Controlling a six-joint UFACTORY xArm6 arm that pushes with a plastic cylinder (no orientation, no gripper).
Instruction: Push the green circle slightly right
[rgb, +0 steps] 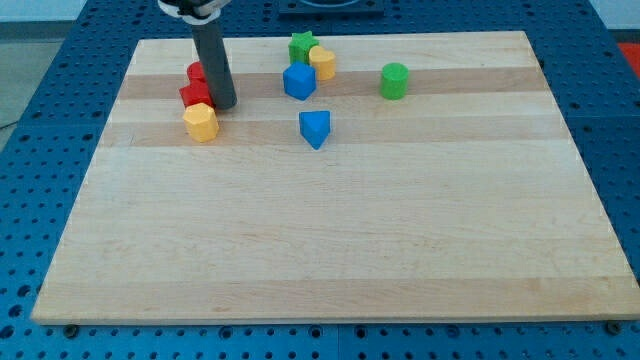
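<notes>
The green circle (394, 81) is a short green cylinder near the view's top, right of centre on the wooden board (330, 250). My tip (223, 104) is far to its left, at the lower end of the dark rod. It touches or nearly touches a red block (195, 95) on its left. Another red block (196, 72) sits just above that one, partly hidden by the rod. A yellow block (201, 122) lies just below and left of the tip.
A green star (301, 46), a yellow heart (323, 63) and a blue block (299, 81) cluster left of the green circle. A blue triangular block (315, 128) lies below them. The board's right edge is well beyond the green circle.
</notes>
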